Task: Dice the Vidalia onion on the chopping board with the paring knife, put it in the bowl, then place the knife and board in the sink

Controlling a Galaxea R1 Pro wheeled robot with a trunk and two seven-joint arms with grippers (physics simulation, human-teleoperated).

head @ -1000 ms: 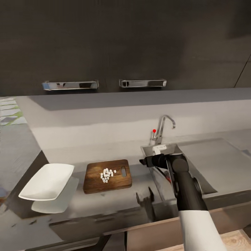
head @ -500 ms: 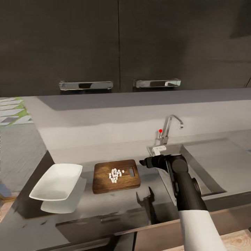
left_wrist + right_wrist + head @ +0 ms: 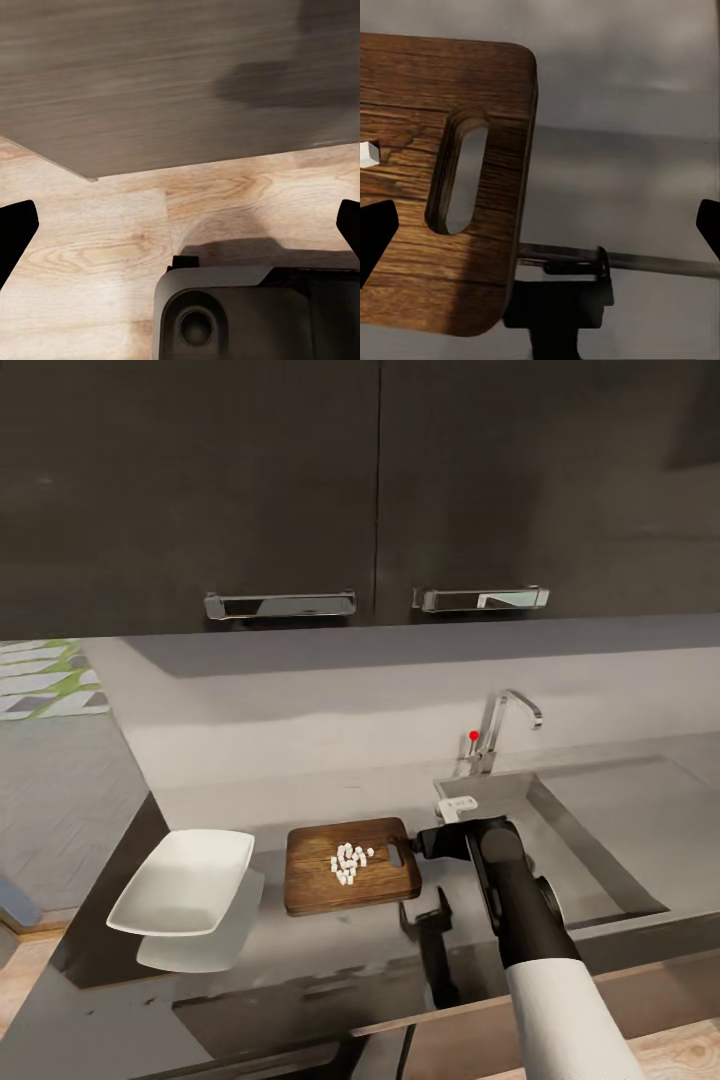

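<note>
The brown chopping board (image 3: 350, 866) lies on the dark glossy countertop (image 3: 300, 950) with a small heap of pale diced onion (image 3: 348, 862) at its middle. The white bowl (image 3: 185, 880) stands to the board's left. The grey sink (image 3: 590, 850) with its chrome tap (image 3: 510, 725) is at the right. My right gripper (image 3: 418, 847) hovers open just off the board's right edge, by the handle slot (image 3: 457, 180). In the right wrist view the right gripper (image 3: 540, 232) has its jaws wide apart and one onion bit (image 3: 367, 152) shows. The paring knife is hidden. My left gripper (image 3: 180, 232) is open, low over the floor.
Dark wall cabinets with chrome handles (image 3: 280, 604) hang above the pale backsplash. The countertop ends at the left beyond the bowl. In the left wrist view there is a wooden floor (image 3: 97, 247), a dark cabinet front (image 3: 150, 75) and the robot's base (image 3: 255, 315).
The camera has turned left, so the whole picture has shifted right. My right gripper has moved a little closer to the board's right edge.
</note>
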